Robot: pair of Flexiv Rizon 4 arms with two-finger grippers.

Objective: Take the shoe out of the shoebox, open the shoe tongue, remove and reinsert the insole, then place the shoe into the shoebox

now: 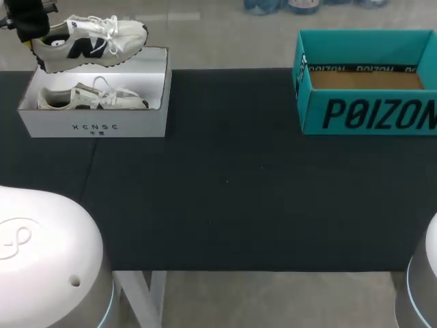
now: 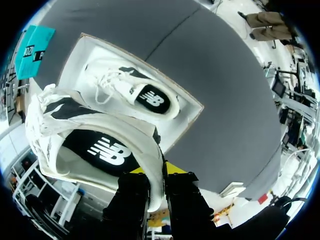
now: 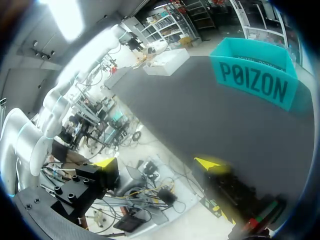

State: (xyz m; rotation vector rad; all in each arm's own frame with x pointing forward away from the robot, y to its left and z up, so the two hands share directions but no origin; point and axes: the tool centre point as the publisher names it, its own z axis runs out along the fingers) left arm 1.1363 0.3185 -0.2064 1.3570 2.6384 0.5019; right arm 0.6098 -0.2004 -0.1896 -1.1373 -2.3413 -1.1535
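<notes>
Left gripper clenched on heel wall of lifted sneaker, toe pointing to the right, above white shoebox holding second sneaker. Right gripper spread, empty, well apart from sneaker; left arm far nearer.

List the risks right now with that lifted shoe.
The left gripper pinches only the heel of the lifted shoe, so the long toe end could sag or slip free. It hangs over the white shoebox; a drop would likely land on the second shoe inside. The right gripper is open, far from the shoe, giving no support.
</notes>
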